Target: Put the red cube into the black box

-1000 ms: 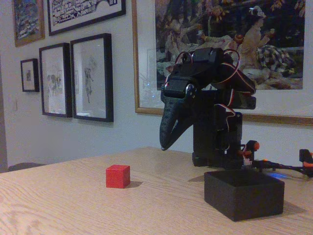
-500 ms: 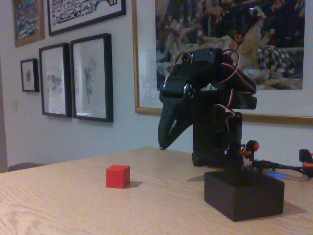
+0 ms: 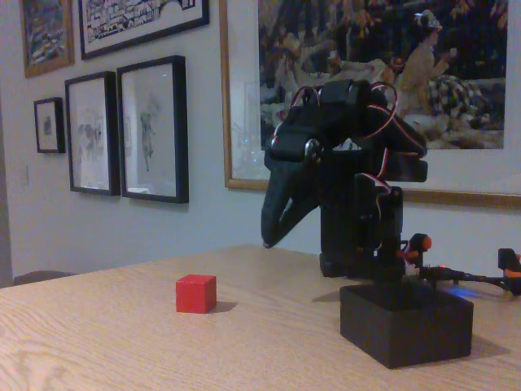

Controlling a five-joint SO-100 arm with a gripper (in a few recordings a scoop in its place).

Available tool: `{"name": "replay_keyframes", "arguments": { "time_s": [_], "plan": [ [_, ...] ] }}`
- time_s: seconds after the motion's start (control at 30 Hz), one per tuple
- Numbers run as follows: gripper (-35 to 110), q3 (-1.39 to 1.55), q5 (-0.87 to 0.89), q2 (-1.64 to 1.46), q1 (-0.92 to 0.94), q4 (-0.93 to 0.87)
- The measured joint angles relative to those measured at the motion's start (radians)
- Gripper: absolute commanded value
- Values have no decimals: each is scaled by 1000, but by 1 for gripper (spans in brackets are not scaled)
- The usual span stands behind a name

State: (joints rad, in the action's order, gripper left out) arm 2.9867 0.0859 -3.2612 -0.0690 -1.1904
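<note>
The small, matte, bright-red solid cube (image 3: 196, 293) sits flat on the light wood-grain counter (image 3: 122, 350), left of centre in the fixed view, well apart from the low, square, matte black open-topped box (image 3: 405, 322) that stands toward the right, in front of the arm's base. The black two-finger gripper (image 3: 273, 232) hangs above the counter, pointing down and to the left, higher than the cube and off to its right; it holds nothing, and its fingers show a narrow wedge of gap near the tips, though from this side angle I cannot tell how far apart they really stand. The cube looks rigid and light, probably a plastic or painted block with plain, slightly dull faces that should give fair friction and not crush or deform. Its flat parallel sides are the natural hold: the fingers should straddle two opposite vertical faces about mid-height, squared to them so the cube does not twist out on closing. The box's thin walls leave ample room for a drop.
</note>
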Motion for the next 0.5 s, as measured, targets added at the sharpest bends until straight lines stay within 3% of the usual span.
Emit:
{"name": "replay_keyframes", "arguments": {
  "time_s": [0.27, 0.5],
  "plan": [
    [-1, 14, 104, 2, -43, 35],
    [5, -101, 176, 28, 26, -6]
  ]
}}
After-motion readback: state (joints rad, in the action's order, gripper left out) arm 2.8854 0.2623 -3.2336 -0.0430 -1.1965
